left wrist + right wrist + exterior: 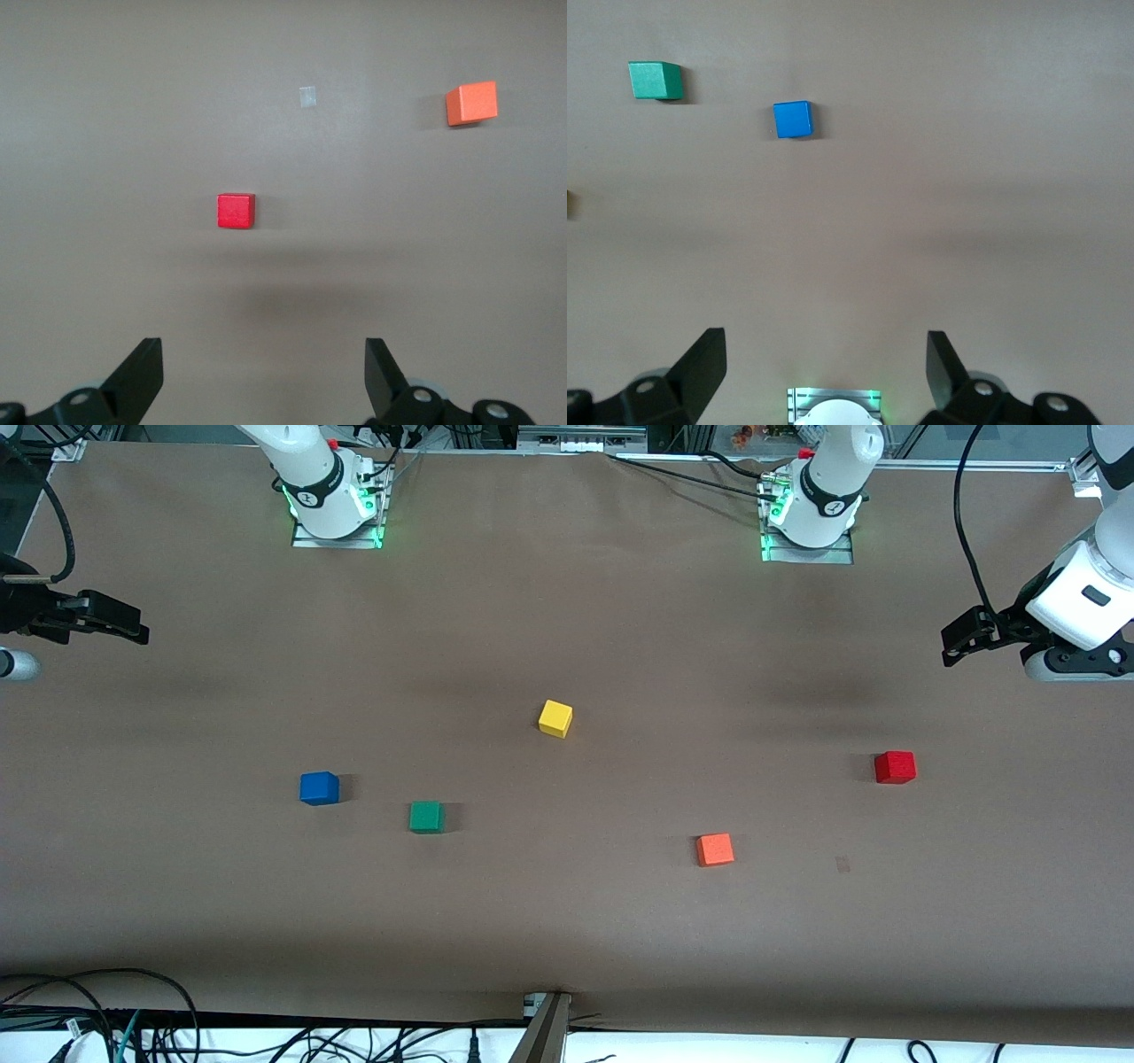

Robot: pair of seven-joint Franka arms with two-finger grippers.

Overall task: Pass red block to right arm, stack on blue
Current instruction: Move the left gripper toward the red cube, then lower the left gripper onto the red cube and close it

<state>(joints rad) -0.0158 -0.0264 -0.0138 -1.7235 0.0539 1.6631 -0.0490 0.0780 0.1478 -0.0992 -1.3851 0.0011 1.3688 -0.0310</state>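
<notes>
Five small cubes lay on the brown table (567, 921), one of each colour: one red block (895, 767), one blue cube (319, 788), one green cube (426, 817), one yellow cube (555, 718) and one orange cube (715, 849). There were two robot arms, each with one gripper: the left gripper (961, 640) and the right gripper (124, 624), both spread wide.

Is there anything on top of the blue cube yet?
No. The blue cube has a bare top; nothing is stacked on it. The red cube sits alone on the table, toward the left arm's end. The blue cube's underside is hidden.
</notes>
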